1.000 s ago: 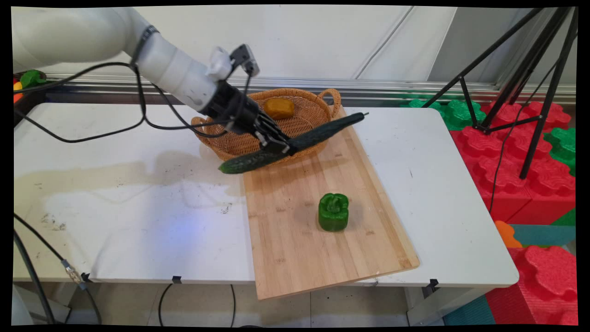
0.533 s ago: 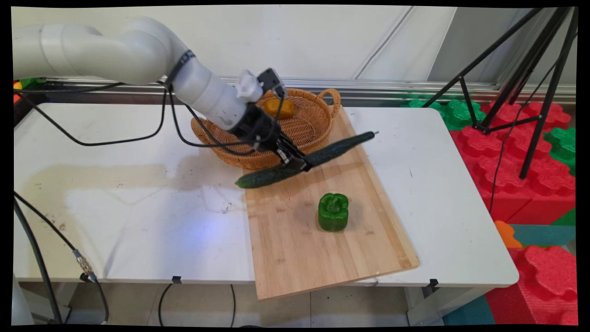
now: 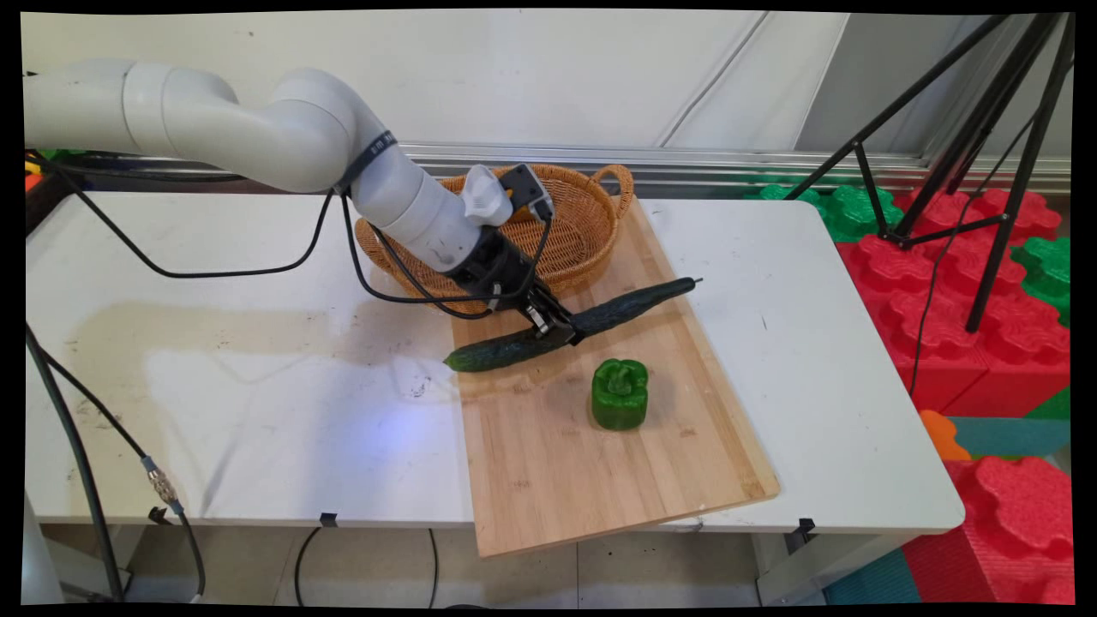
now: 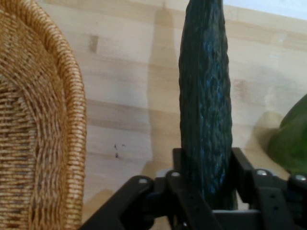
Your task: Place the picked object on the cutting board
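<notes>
Lowered from the basket (image 3: 583, 231), cucumber (image 3: 617, 308) sits clamped in the end effector (image 3: 557, 330).

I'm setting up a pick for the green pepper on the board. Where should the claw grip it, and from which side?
Come straight down from above and close on the green pepper's flat side walls, below the shoulder. It stands upright, stem up, on the cutting board, with clear board around it; the lobed top gives poor purchase. The cucumber lies just behind.

A big white bench (image 3: 814, 343) stands by a pale wall (image 3: 557, 77). On the right, black tripod legs (image 3: 1003, 171) stand on red and green foam blocks (image 3: 986, 326). A silver rail (image 3: 728, 158) runs along the bottom of the wall.
</notes>
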### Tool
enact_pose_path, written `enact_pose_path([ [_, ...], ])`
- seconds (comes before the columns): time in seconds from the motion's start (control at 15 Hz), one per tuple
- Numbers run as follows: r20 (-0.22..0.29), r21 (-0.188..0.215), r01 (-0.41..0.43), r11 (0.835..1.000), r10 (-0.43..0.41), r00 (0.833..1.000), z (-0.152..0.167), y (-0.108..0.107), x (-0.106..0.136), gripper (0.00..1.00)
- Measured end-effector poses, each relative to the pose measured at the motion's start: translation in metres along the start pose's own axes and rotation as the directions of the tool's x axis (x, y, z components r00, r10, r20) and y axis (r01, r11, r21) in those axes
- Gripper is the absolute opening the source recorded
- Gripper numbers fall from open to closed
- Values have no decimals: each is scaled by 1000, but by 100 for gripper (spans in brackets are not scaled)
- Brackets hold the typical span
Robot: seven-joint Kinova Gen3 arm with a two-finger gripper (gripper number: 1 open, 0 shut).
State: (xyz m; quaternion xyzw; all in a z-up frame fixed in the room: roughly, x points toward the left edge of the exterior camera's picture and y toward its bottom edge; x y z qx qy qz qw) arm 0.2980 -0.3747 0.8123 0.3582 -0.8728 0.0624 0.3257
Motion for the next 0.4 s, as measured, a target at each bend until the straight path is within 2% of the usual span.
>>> enact_pose_path([
  [0.07, 2, 3, -3, 1000, 3, 1000, 3, 1, 0, 0],
  [0.13, 2, 5, -6, 1000, 6, 1000, 5, 1, 0, 100],
  [0.4, -3, 14, -26, 1000, 26, 1000, 6, 2, 1, 100],
])
